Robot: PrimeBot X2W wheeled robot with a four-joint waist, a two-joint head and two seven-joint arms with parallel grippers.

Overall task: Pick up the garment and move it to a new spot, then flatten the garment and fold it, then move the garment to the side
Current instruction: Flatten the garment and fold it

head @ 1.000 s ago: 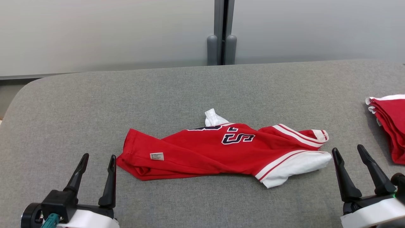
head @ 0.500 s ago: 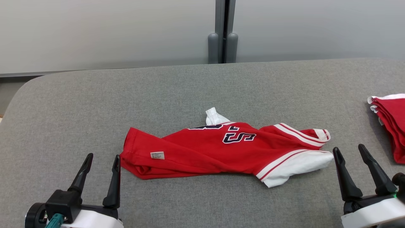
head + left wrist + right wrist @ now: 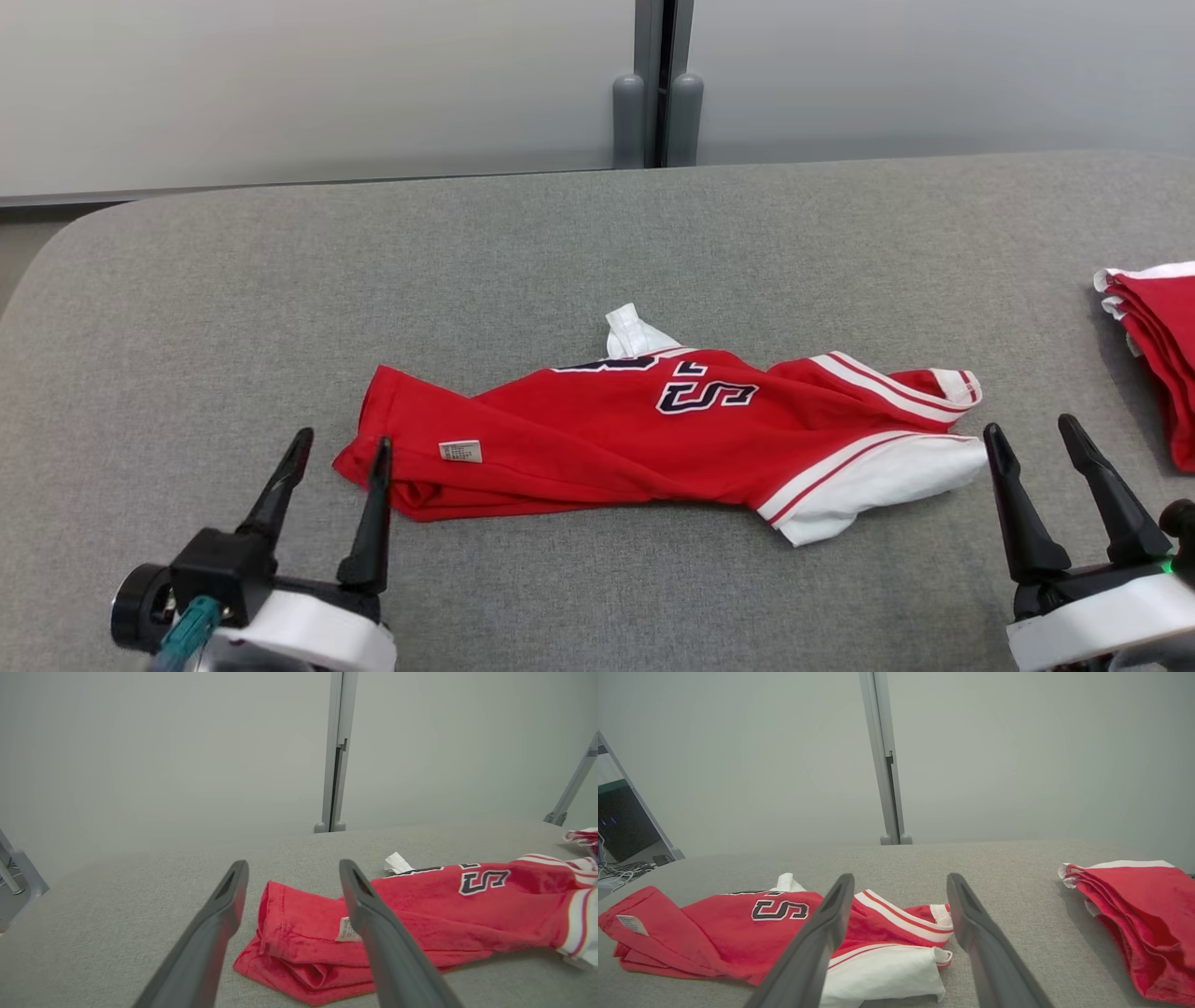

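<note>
1. The red jersey lies crumpled in a long bundle across the middle of the grey table. Its hem end points toward the left edge and its white sleeve toward the right edge.
2. Nothing of the task looks done yet. Pick-up, relocation, flattening, folding and the move aside all remain.
3. The left gripper is spread and empty. In the left wrist view its fingers frame the hem corner, which is not yet pinched.
4. The right gripper is likewise spread and empty, just beside the white sleeve.
5. A stack of folded red garments sits at the right edge.
6. A second ago the left gripper stood short of the hem; it has since advanced to it. The right gripper sits much as it did, and the head camera has shifted slightly.
</note>
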